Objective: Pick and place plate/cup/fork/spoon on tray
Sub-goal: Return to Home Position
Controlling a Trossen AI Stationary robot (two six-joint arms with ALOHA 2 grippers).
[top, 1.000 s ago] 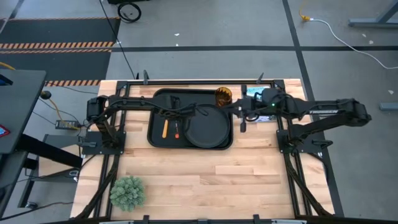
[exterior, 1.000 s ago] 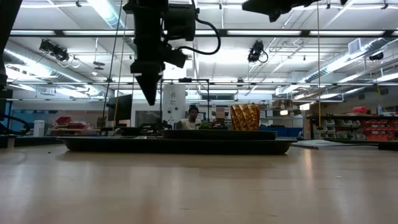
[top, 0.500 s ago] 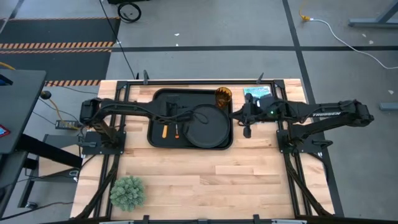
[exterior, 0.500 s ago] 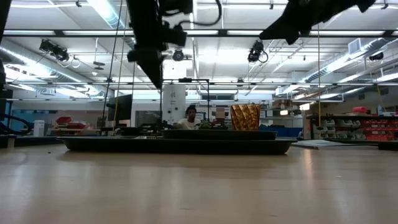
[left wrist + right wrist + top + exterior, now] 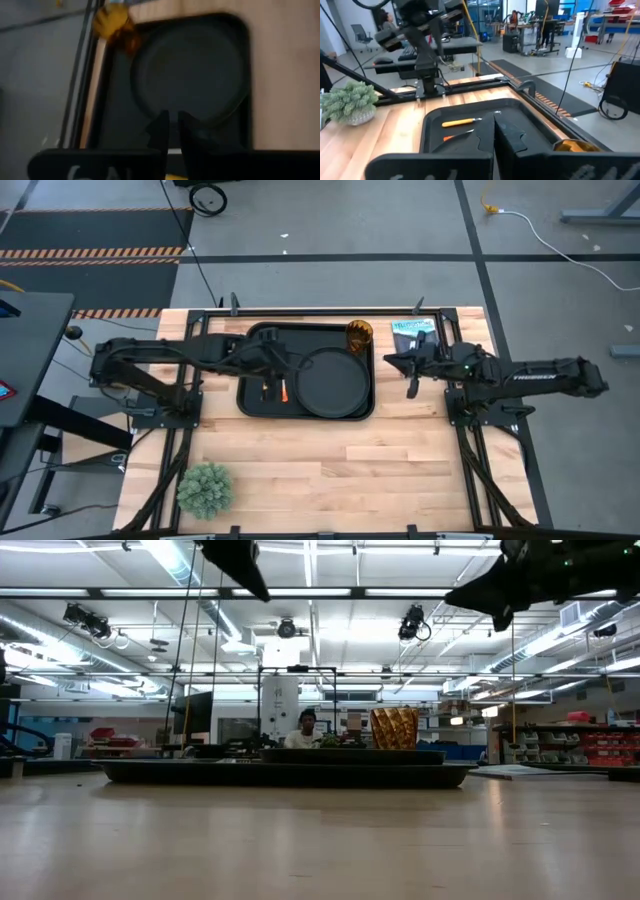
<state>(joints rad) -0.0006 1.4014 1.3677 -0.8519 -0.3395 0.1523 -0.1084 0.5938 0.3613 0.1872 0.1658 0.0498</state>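
Observation:
The black tray (image 5: 256, 350) lies at the table's far middle. The round black plate (image 5: 335, 380) rests flat in its right half. The amber cup (image 5: 359, 333) stands upright in the tray's far right corner. Two orange-handled utensils (image 5: 266, 390) (image 5: 283, 390) lie side by side on the tray's left half; I cannot tell which is the fork and which the spoon. My left gripper (image 5: 288, 368) hangs slightly open and empty above the tray, between the utensils and the plate. My right gripper (image 5: 410, 380) is shut and empty over the table, right of the tray.
A green potted plant (image 5: 205, 490) stands at the near left corner. A blue-green packet (image 5: 412, 328) lies at the far right, beyond my right gripper. Bare wood fills the table's near half. A person (image 5: 309, 728) shows in the room behind the tray.
My left gripper has risen above the tray, toward the top of the low view. My right gripper has moved from the tray's right rim toward the table's right edge. The things on the tray have kept still.

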